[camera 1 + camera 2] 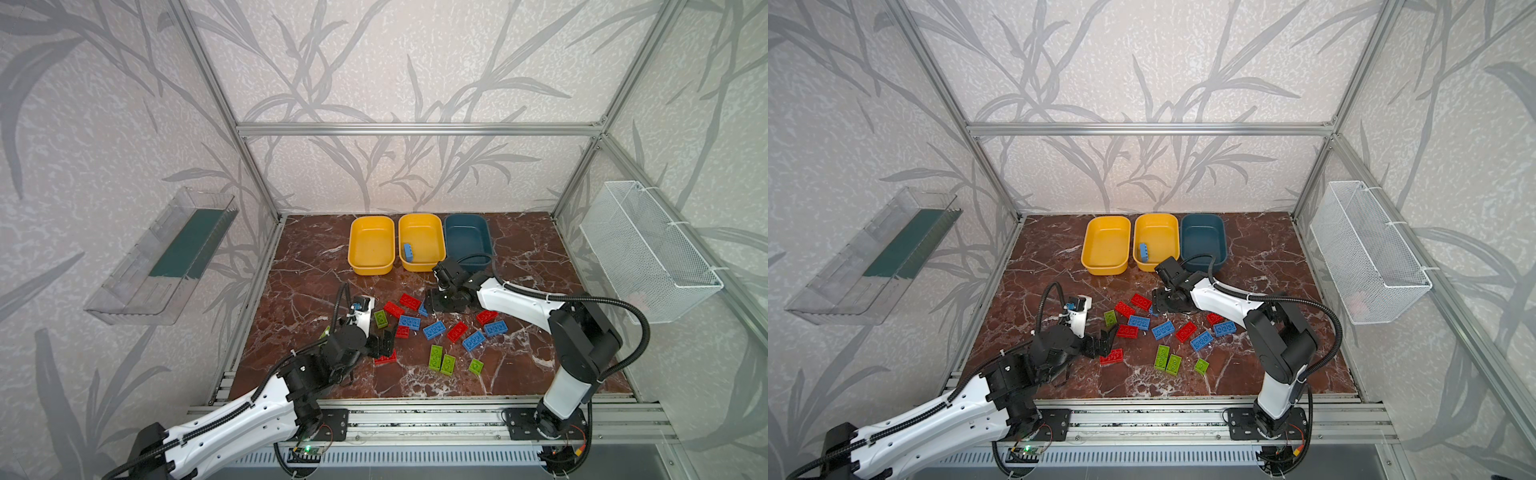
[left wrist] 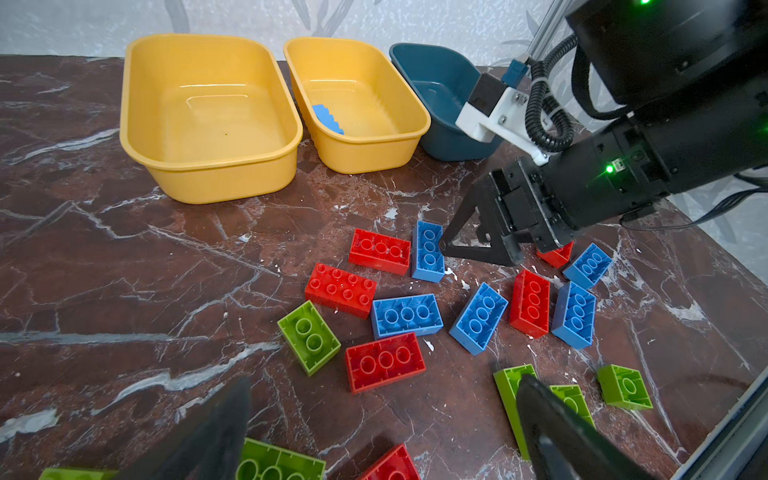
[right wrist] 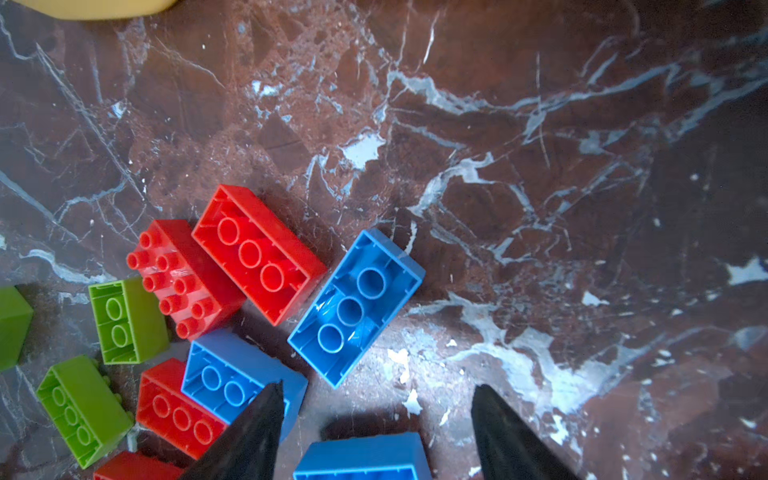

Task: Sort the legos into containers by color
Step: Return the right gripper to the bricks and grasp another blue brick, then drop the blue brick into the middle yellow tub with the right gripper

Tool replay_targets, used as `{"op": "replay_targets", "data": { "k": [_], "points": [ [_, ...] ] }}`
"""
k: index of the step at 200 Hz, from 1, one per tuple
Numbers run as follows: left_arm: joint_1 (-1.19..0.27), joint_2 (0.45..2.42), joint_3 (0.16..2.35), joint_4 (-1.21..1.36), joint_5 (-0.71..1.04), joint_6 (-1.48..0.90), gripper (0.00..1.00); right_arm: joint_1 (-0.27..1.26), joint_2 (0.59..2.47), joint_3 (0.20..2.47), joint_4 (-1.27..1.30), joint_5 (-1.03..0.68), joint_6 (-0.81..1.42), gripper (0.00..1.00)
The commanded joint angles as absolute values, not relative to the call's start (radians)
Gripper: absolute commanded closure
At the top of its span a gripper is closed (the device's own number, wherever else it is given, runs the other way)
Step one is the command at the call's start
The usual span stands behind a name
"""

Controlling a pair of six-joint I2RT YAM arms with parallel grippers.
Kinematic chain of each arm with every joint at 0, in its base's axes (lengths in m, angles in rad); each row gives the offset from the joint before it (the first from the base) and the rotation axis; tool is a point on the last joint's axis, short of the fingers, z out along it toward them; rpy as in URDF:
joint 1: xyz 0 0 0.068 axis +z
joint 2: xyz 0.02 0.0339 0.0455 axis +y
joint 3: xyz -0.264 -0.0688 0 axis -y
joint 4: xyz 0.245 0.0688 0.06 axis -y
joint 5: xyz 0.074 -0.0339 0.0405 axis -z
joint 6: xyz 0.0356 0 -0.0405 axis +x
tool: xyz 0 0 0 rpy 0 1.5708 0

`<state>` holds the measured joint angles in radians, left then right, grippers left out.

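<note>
Both grippers are empty right now. Left gripper (image 1: 387, 341) is spread wide at the near edge of the legos (image 1: 434, 330), with a red brick (image 2: 384, 361) just ahead between its tips. Right gripper (image 3: 377, 386) has its jaws apart with nothing in them, and a blue brick (image 3: 356, 307) sits right off the fingertips. The tubs (image 1: 372, 245) sit just past it, with one blue lego (image 1: 408, 252) in the middle yellow one (image 1: 419, 268).

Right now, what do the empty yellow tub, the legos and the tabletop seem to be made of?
The empty yellow tub: apparently moulded plastic, smooth, semi-glossy; soft highlights on its floor, rolled rim. The legos: hard glossy plastic; crisp moulded edges, hollow tubes underneath. The tabletop: looks like polished red-brown marble with white veins, possibly a printed laminate.
</note>
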<state>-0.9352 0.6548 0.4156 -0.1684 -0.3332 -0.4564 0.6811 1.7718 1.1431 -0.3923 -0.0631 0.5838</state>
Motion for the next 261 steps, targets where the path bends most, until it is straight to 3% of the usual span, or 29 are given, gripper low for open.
{"op": "replay_targets", "data": {
  "k": [1,116,131,152,168,261],
  "points": [
    [-0.939,0.632,0.393,-0.203,-0.389,-0.471,0.01,0.685,1.81,1.162,-0.381,-0.081,0.595,0.28],
    [-0.939,0.655,0.376,-0.182,-0.413,-0.442,0.01,0.708,1.922,1.238,-0.392,-0.105,0.586,0.33],
    [-0.939,0.656,0.374,-0.181,-0.417,-0.44,0.01,0.706,1.926,1.243,-0.393,-0.099,0.584,0.4],
    [-0.939,0.656,0.37,-0.175,-0.422,-0.438,0.01,0.706,1.927,1.25,-0.402,-0.096,0.578,0.59],
    [-0.939,0.66,0.368,-0.17,-0.425,-0.439,0.01,0.707,1.922,1.256,-0.412,-0.093,0.575,0.68],
    [-0.938,0.736,0.398,-0.117,-0.425,-0.412,0.01,0.673,1.853,1.318,-0.471,-0.067,0.528,0.8]
  ]
}}
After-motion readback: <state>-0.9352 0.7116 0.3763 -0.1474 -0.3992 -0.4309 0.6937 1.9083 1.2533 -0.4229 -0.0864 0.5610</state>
